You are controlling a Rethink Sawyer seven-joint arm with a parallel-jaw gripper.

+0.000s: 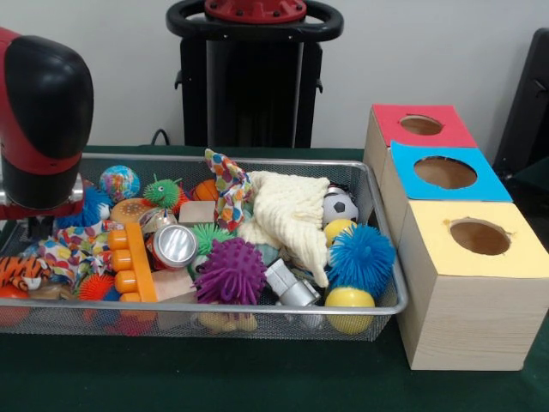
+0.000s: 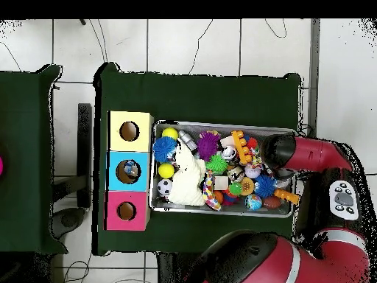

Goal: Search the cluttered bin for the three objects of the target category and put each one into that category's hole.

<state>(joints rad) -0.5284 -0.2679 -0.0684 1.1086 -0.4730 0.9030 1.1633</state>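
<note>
The bin (image 1: 377, 307) of silver wire mesh is full of toys. In it are a purple spiky ball (image 1: 230, 270), a blue spiky ball (image 1: 360, 255), yellow balls (image 1: 349, 300), a small football (image 1: 340, 206), a drinks can (image 1: 174, 245) and a cream cloth (image 1: 287, 219). The blue-surround hole (image 1: 444, 172) is in the middle box of three, to the right of the bin. In the overhead view this hole (image 2: 128, 171) shows something pale inside. My arm (image 1: 39, 120) hangs over the bin's left end. My gripper (image 1: 30, 227) is low among the toys there, mostly hidden by the arm.
A red-surround hole (image 1: 421, 125) and a pale-yellow-surround hole (image 1: 479, 236) flank the blue one. In the overhead view the bin (image 2: 221, 209) lies right of the boxes, and the arm (image 2: 278, 151) covers its right end. An orange toy brick (image 1: 133, 262) lies near the gripper.
</note>
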